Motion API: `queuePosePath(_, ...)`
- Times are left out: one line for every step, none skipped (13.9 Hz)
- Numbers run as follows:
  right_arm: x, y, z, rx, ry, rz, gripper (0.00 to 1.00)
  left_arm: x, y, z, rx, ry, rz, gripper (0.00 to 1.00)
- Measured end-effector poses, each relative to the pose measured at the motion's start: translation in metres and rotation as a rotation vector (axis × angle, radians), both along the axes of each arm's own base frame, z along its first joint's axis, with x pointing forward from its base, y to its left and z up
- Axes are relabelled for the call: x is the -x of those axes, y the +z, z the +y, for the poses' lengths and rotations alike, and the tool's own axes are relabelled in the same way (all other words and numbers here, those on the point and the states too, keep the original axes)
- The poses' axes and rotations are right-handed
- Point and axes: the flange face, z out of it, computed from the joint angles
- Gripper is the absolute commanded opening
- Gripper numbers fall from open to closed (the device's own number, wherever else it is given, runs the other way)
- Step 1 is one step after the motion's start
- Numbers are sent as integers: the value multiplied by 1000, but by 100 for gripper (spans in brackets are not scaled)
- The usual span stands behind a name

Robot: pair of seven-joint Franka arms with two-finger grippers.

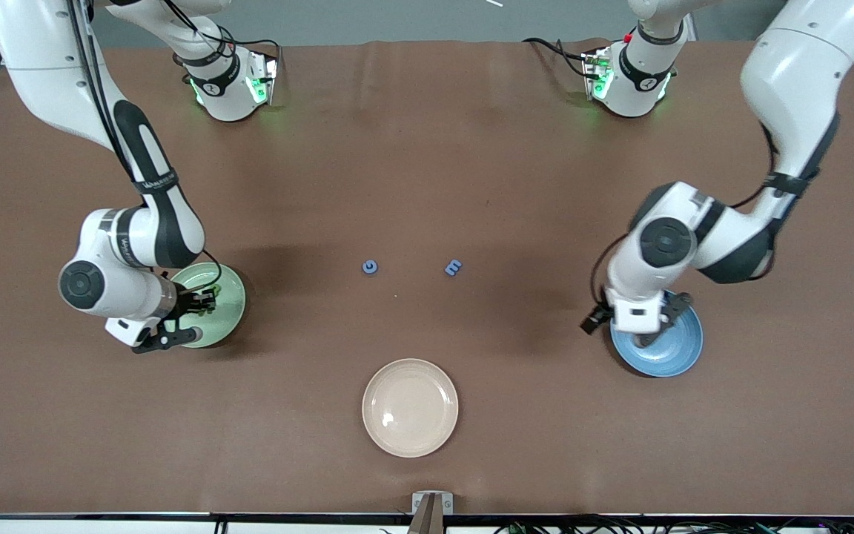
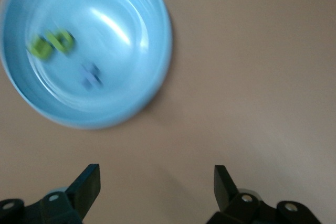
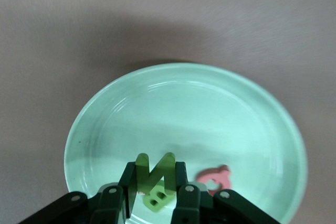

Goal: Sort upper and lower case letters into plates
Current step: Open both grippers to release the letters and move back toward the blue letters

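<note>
This looks like a robotics lab. Two white arms are bolted at one edge of a wide table (image 1: 427, 148) covered in plain brown cloth, their bases (image 1: 234, 81) glowing with green status lights and trailing black cables. A camera mount (image 1: 432, 508) sits clamped at the table's near edge, with more wiring bundled beneath it.

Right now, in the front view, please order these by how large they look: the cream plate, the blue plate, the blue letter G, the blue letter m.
1. cream plate
2. blue plate, partly hidden under the left arm, so only its visible part counts
3. blue letter G and blue letter m: both tiny and look alike, not ranked
</note>
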Motion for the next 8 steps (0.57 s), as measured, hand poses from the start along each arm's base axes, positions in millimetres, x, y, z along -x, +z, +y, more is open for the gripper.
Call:
queuePosePath(2,-11,5,-3,3,10,4,10,-1,-28,4,-1,-2,90)
queuePosePath(3,-20,9,-5,7,12,4,19,-2,-53,12,1,-4,90)
queuePosePath(3,-22,12,-5,11,12,8,25,-4,-78,26,4,-6,88)
queuePosePath(2,-20,14,-6,14,11,31,31,-6,-103,42,8,-6,87)
queuePosePath(3,-21,16,-7,17,16,92,38,-11,-128,54,14,-3,86)
queuePosePath(4,-21,17,-7,18,22,100,45,-17,-149,58,19,0,85)
queuePosePath(5,-21,17,-7,19,29,100,52,-26,-166,55,18,3,85)
queuePosePath(4,-19,18,-8,19,33,100,58,-34,-181,51,16,6,83)
